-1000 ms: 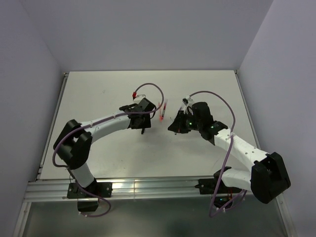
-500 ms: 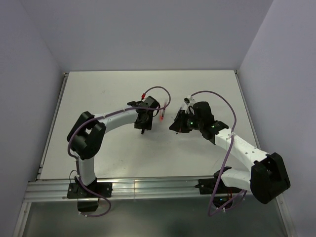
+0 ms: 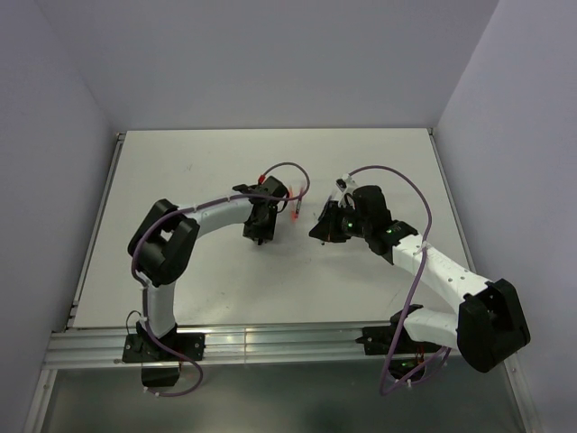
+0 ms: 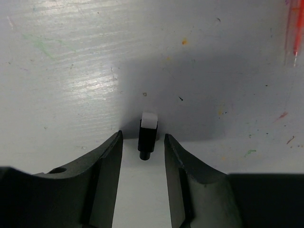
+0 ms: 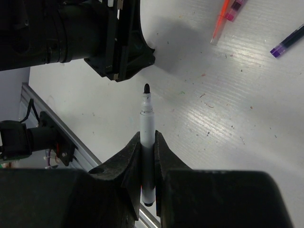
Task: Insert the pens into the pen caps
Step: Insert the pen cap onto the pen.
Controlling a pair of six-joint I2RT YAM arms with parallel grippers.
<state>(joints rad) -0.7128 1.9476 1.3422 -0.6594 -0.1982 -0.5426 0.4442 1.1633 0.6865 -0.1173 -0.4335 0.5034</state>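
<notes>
cap (image 4: 147, 134), black with a white end, sits low at the centre of the left wrist frame, between the spread jaws of the left gripper (image 4: 143, 137), touching neither. white-black pen (image 5: 147, 121) stands mid-frame in the right wrist view, clenched by the right gripper (image 5: 147, 139), tip up.

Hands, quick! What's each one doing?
Left hand: open, straddling the black cap, not gripping it.
Right hand: closed, holding the white pen.

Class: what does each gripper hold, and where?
Right gripper: the white-black pen, by its rear barrel. Left gripper: nothing; the cap sits ungripped between open fingers.
</notes>
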